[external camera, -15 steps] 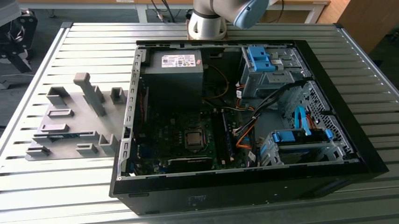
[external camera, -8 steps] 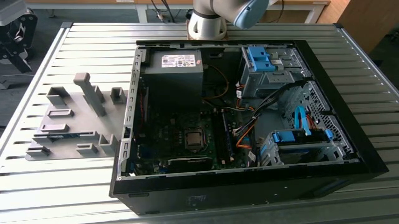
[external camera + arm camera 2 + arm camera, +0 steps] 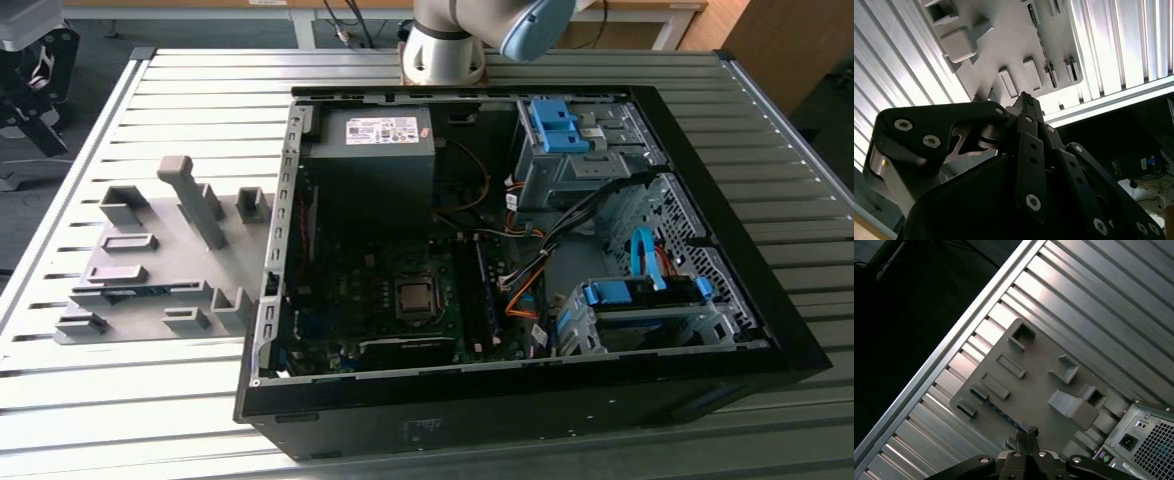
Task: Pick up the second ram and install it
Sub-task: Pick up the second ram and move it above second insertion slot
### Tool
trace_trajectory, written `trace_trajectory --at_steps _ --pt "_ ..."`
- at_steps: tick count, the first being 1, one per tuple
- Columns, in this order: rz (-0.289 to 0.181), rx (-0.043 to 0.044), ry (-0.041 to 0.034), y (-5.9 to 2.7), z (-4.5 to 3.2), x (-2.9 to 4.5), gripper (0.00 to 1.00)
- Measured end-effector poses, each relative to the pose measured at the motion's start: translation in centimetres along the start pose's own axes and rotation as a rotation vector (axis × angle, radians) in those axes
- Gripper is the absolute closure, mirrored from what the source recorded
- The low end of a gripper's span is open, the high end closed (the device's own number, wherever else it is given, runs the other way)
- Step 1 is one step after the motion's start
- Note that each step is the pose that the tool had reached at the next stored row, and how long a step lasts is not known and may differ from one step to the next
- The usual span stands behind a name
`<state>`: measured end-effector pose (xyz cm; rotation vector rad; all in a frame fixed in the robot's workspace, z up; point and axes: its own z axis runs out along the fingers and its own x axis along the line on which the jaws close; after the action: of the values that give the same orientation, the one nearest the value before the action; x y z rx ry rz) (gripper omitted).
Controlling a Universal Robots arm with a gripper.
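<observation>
Closest to both wrist cams is the black gripper (image 3: 1025, 97) (image 3: 1027, 432): its 2 fingertips are pinched together w/ nothing between them. It hangs over a gray plastic plate (image 3: 1004, 35) (image 3: 1039, 385), clear of it. In the first wrist view the tips line up w/ 1 end of the ram stick (image 3: 996, 409). That stick, a thin blue strip w/ dark chips, stands on its long edge in slotted holders along 1 edge of the plate. The second wrist view shows it (image 3: 1038, 31) too, beyond the fingertips.

Exterior view, L to R: a ribbed metal table (image 3: 200, 70) carries everything. At the exterior view's left sits the plate (image 3: 174, 255) w/ several upright gray holders. The ram stick (image 3: 134, 292) sits low in it, near the edge closest to the cam. Just beside the plate, to the right, is an open PC case (image 3: 467, 425) lying on its side. Inside it, L to R:
- a power supply (image 3: 367, 160) w/ a white label at the far end
- a processor socket (image 3: 416, 297) on the board, nearer the cam
- orange and black cables (image 3: 527, 290)
- drive bays w/ blue latches (image 3: 554, 125)

The arm base (image 3: 447, 45) stands on the table behind the case.
</observation>
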<state>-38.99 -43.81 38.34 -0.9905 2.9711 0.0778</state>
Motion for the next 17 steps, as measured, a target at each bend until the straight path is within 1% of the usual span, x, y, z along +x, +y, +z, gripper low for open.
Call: trace_trajectory --at_steps 10,12,17 --pt "-0.003 -0.0001 0.0002 0.0 0.0 0.0 0.88" --pt "-0.019 -0.0004 0.0009 0.01 0.0 0.02 0.88" --pt "-0.089 -0.0021 0.004 0.05 0.01 0.08 0.88"
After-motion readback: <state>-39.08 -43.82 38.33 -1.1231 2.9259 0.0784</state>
